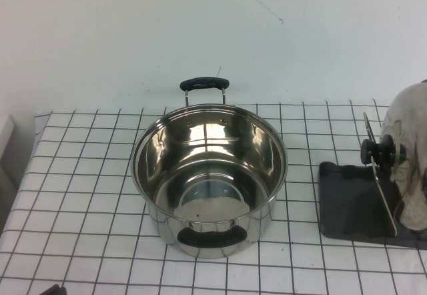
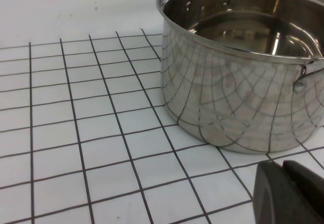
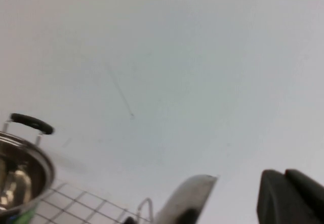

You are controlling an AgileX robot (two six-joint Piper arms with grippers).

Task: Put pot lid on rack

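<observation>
though pot lid (image 1: 408,128) stands on rack (image 1: 343,205) by my right jaws, steel slick, stiff: take knob (image 1: 375,151); left jaws by pot (image 1: 210,175); both are shut.

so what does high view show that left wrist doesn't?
High view but not left wrist: the pot lid standing on edge on the rack at the table's right, and the pot's black handles. Left wrist more clearly: part of the left gripper, low near the pot's outer wall. Right gripper appears only in the right wrist view. Shared: the pot, the gridded table and the wall.
</observation>
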